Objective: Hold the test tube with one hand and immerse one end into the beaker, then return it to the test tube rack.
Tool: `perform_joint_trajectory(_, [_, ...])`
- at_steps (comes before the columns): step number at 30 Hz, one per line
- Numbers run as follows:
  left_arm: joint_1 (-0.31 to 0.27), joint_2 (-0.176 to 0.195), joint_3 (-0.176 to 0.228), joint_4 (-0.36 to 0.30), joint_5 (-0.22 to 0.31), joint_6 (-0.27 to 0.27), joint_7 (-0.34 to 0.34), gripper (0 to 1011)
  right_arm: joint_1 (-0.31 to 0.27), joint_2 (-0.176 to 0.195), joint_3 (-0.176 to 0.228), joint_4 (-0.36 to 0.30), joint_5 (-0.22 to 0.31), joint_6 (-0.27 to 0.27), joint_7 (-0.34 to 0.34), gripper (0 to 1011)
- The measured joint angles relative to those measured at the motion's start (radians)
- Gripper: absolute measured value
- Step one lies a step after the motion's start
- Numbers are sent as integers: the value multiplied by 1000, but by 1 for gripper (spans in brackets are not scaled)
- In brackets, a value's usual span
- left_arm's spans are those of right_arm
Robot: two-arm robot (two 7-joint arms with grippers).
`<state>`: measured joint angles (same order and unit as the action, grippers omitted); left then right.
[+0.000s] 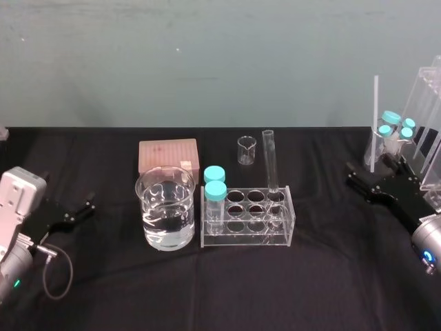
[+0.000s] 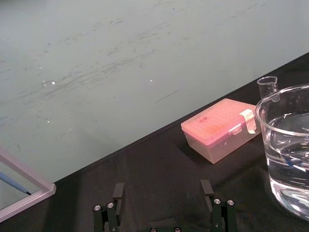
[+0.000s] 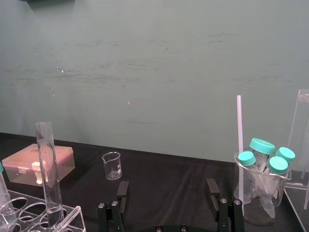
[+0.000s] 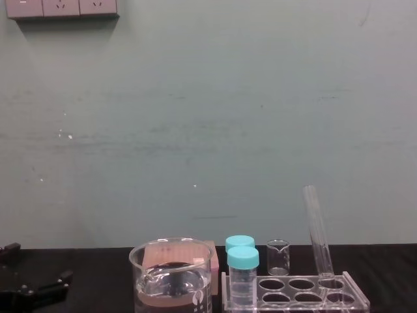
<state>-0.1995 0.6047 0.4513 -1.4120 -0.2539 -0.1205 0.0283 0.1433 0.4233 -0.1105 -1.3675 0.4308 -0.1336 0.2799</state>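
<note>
A black-draped table (image 1: 310,289) carries the clear test tube rack (image 1: 247,236) near its middle. Two teal-capped vials (image 1: 215,191) stand in the rack's left-end holes. A tiny beaker (image 1: 246,149) sits behind the rack, and a pink lidded box (image 1: 168,156) lies behind and to the left of it. Well to the right of the rack, a glass vessel (image 3: 260,193) holds more teal-capped vials and a white rod, beside a clear acrylic stand (image 1: 428,117).

The left gripper (image 1: 86,207) rests low on the table well to the left of the rack, its fingers (image 2: 118,191) spread wide with nothing between them. The right gripper (image 1: 353,178) sits well to the right of the rack, likewise spread and empty, with bare cloth between it and the rack.

The test tube (image 1: 270,162) stands in a far right-end hole of the rack, leaning slightly; it is long, thin, clear glass, open at the top, and rises far above the vials. The beaker (image 1: 165,207) stands just left of the rack, wide, with a pouring lip, and partly filled with clear liquid.
</note>
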Motion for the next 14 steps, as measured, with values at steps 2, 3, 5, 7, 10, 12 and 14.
perform_joint_trajectory(2, [0,0,0,0,0,0,0,1000,0,1,0,-1,0,0,0,1000])
perform_joint_trajectory(3, [0,0,0,0,0,0,0,1000,0,1,0,-2,1,0,0,1000])
perform_joint_trajectory(5, [0,0,0,0,0,0,0,1000,0,2,0,-3,1,0,0,1000])
perform_joint_trajectory(7, [0,0,0,0,0,0,0,1000,-1,2,0,-4,2,0,1,1000])
perform_joint_trajectory(10, [0,0,0,0,0,0,0,1000,-1,3,0,-5,2,0,1,1000])
perform_joint_trajectory(12, [0,0,0,0,0,0,0,1000,-1,3,0,-5,3,0,1,1000])
perform_joint_trajectory(14, [0,0,0,0,0,0,0,1000,-1,3,-1,-6,3,0,2,1000])
